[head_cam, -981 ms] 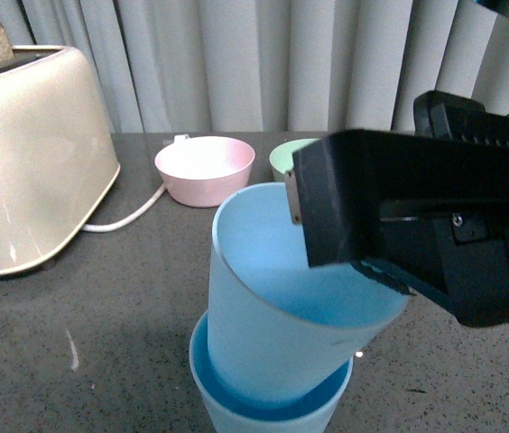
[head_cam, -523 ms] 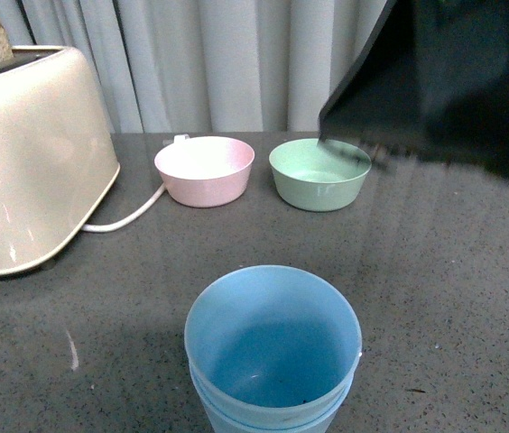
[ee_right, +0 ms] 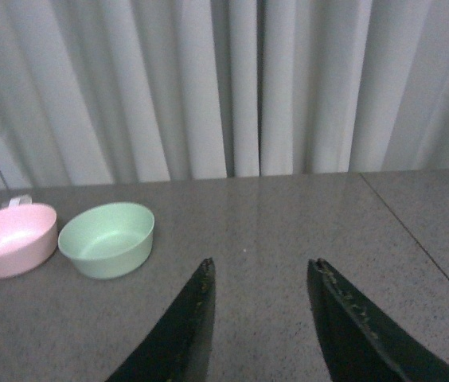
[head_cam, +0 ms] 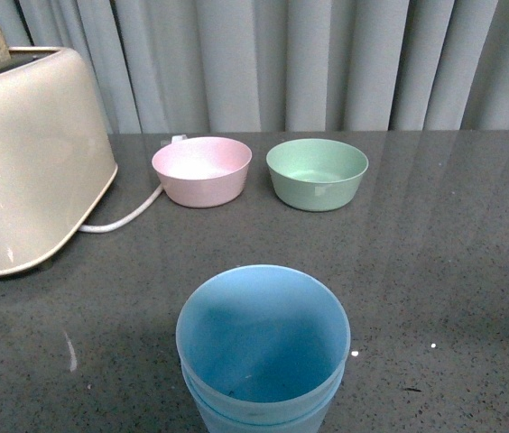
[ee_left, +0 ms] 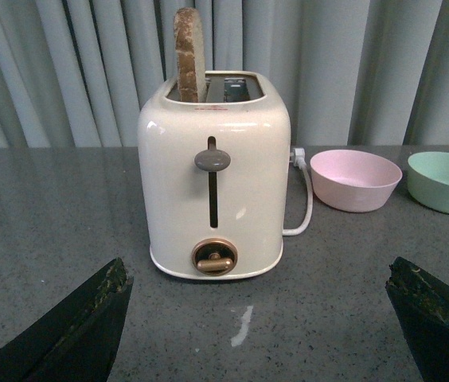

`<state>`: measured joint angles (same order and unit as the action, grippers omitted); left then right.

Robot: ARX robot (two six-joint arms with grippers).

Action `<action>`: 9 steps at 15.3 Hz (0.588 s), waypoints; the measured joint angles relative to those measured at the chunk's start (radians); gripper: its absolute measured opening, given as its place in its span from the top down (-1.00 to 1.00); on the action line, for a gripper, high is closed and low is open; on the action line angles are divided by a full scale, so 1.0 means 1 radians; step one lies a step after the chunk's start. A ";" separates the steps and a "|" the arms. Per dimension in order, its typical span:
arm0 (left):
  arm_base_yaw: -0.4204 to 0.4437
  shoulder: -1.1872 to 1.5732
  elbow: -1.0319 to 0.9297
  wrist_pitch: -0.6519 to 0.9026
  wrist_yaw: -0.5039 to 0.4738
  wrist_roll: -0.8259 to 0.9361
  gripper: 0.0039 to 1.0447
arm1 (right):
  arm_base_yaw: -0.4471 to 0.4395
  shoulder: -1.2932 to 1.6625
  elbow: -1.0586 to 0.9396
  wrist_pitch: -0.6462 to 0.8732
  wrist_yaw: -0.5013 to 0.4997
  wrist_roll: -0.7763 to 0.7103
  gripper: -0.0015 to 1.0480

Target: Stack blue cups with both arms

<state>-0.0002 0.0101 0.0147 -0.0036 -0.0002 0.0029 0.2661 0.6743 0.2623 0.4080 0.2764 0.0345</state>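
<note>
**Cups nested, both tools clear**

At the bottom centre of the front view, nearest the camera, the blue cups sit one inside the other, the inner rim just above the outer, upright on the dark speckled surface. The stack looks complete. Neither arm shows in this view.

The left tool stands wide apart and holds nothing; only its two finger tips show in the lower corners of its wrist view, with the toaster between and beyond them, a slice of bread standing in one slot. The right tool is parted to a narrower gap, also empty, above bare surface.

Further back, in the upper middle of the front view, the pink bowl and green bowl sit just beside each other, apart; a white cord runs from the toaster towards the pink bowl. Grey curtains close the scene.

The risk now is a returning arm knocking the tall stack over, as it stands close to the robot. Whether the inner cup is seated fully cannot be told.
</note>
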 joint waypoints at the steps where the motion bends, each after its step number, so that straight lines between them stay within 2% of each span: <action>1: 0.000 0.000 0.000 0.000 0.000 0.000 -0.88 | -0.023 -0.027 -0.035 -0.004 -0.035 -0.010 0.54; 2: 0.000 0.000 0.000 0.000 -0.001 0.000 -0.88 | -0.050 -0.058 -0.062 -0.006 -0.061 -0.011 0.75; 4: 0.000 0.000 0.000 0.000 0.000 0.000 -0.88 | -0.086 -0.108 -0.090 -0.011 -0.090 -0.019 0.96; 9: 0.000 0.000 0.000 0.000 0.000 0.000 -0.88 | -0.174 -0.227 -0.167 -0.064 -0.188 -0.025 0.97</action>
<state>-0.0002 0.0101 0.0147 -0.0036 -0.0006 0.0029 0.0917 0.4473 0.0956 0.3443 0.0883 0.0093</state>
